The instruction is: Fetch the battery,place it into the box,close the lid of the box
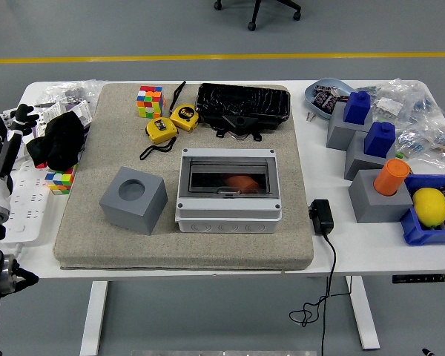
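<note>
The grey box (228, 189) sits in the middle of the beige mat (81, 237), its smoky see-through lid down flat. Through the lid an orange object (242, 181) shows inside; it is too dim to name for sure. My left hand (12, 127) is raised at the far left edge, over the white power strips, well away from the box. Its fingers are spread loosely and hold nothing. The right arm is out of view.
A grey cube with a round hole (133, 199) stands left of the box. Two yellow tape measures (172, 123), a colour cube (150, 101) and a black tray (242, 104) lie behind it. Grey blocks with blue caps and an orange cylinder (391, 176), a lemon (429, 205) and a black adapter (320, 216) are on the right.
</note>
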Motion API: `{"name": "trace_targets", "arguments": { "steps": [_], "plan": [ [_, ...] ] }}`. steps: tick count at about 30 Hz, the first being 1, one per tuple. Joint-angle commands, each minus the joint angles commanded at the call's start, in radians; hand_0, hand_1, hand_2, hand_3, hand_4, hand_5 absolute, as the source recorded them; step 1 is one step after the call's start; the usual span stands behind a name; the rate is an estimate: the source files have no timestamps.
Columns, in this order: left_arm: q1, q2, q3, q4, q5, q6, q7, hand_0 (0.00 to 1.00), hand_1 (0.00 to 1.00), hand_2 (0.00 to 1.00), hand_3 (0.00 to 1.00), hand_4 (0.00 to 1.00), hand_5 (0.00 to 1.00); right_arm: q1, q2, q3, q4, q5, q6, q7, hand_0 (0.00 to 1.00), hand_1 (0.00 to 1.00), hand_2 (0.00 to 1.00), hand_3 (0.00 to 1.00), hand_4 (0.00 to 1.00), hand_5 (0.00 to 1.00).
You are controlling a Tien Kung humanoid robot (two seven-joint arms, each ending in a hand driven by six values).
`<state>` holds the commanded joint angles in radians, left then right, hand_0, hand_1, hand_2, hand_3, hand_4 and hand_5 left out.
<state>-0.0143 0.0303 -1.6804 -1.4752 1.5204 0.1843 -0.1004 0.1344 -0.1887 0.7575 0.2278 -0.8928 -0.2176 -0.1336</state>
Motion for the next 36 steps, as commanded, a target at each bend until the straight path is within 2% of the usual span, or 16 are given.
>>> {"name": "trace_targets", "arguments": {
  "steps": [36],
  "plan": [
    [0.000, -0.005, 0.002, -0.004, 0.010, 0.006, -0.001, 0.676, 0.664, 0.627, 0.652, 0.975, 0.880, 0.000, 0.005, 0.019, -0.002, -0.012, 0.000, -0.002, 0.768, 0.682, 0.661, 0.610, 0.984, 0.823]
  ]
}}
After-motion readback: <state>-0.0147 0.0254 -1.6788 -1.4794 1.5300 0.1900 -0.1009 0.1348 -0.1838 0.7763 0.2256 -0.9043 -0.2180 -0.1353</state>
